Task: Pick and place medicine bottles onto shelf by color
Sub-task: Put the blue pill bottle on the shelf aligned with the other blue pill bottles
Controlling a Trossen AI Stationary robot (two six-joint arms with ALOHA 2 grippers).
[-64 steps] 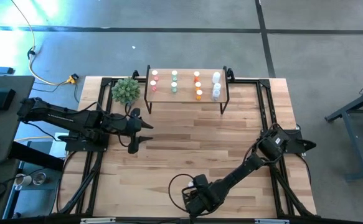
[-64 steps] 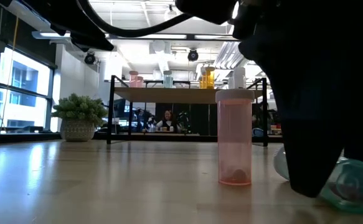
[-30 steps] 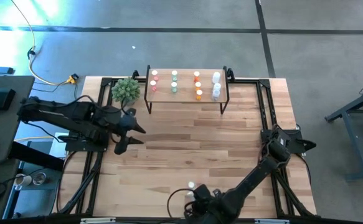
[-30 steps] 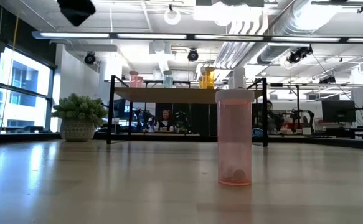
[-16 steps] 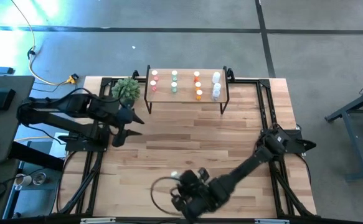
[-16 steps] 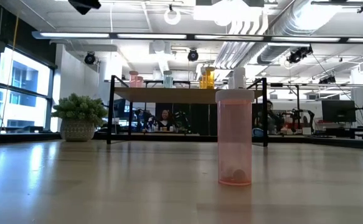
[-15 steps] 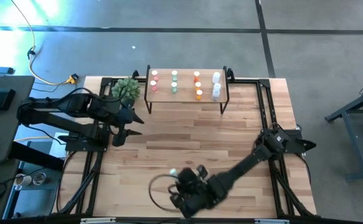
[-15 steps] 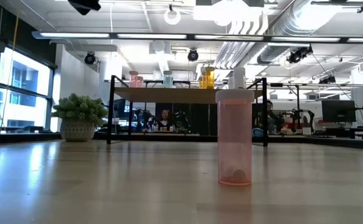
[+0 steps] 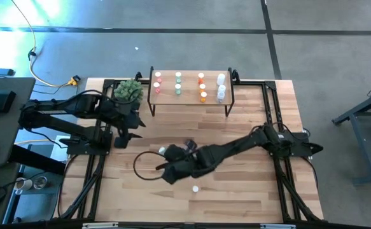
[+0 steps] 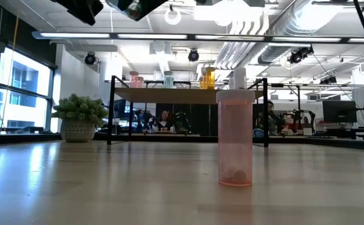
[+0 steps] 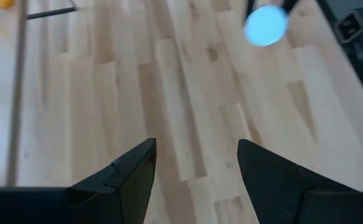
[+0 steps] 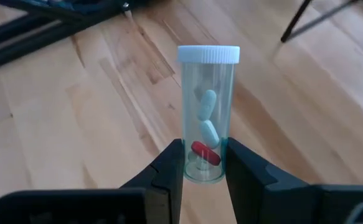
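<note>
A clear pill bottle point(image 12: 207, 112) with a white cap is clamped at its base by the closed right gripper point(image 12: 203, 163), raised above mid-table. A pink bottle point(image 10: 235, 138) is stood on the tabletop point(image 9: 236, 191). The shelf point(image 9: 190, 86) is lined with sorted bottles. The left gripper point(image 11: 195, 163) is held half open and empty near the plant point(image 9: 128, 91).

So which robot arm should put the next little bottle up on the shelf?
The left one, once the right hands the bottle over to it. The right claw is already shut on a clear green-tinted bottle with pills inside, lifted over the middle of the table. The left claw is open and empty near the plant, so it would need to take that bottle first before reaching the shelf.
</note>
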